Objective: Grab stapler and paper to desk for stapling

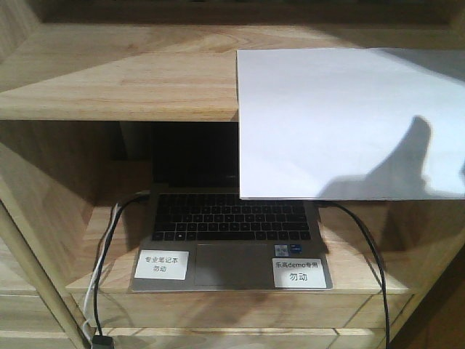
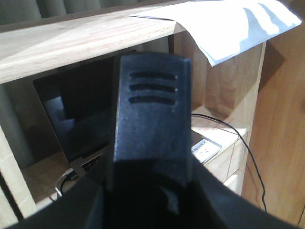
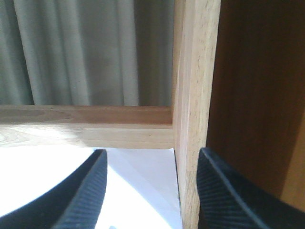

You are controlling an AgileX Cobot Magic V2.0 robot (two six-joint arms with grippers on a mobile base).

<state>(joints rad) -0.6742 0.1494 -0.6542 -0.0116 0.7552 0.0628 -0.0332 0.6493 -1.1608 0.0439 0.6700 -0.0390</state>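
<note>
Front-facing view has the paper point(image 1: 349, 116) lying on the upper shelf point(image 1: 116, 80), its front edge hanging out over the laptop point(image 1: 232, 218). Right gripper point(image 3: 152, 155) is spread wide over the sheet. Left gripper point(image 2: 148, 143) is just a black blob up close, it's closed.

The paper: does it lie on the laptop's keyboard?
No, the paper rests on the upper shelf, overhanging its front edge above the laptop.

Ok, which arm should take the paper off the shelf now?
Right. Its pincer is open with the paper showing between its fingers on the shelf; the left wrist view is blocked by a black object.
</note>
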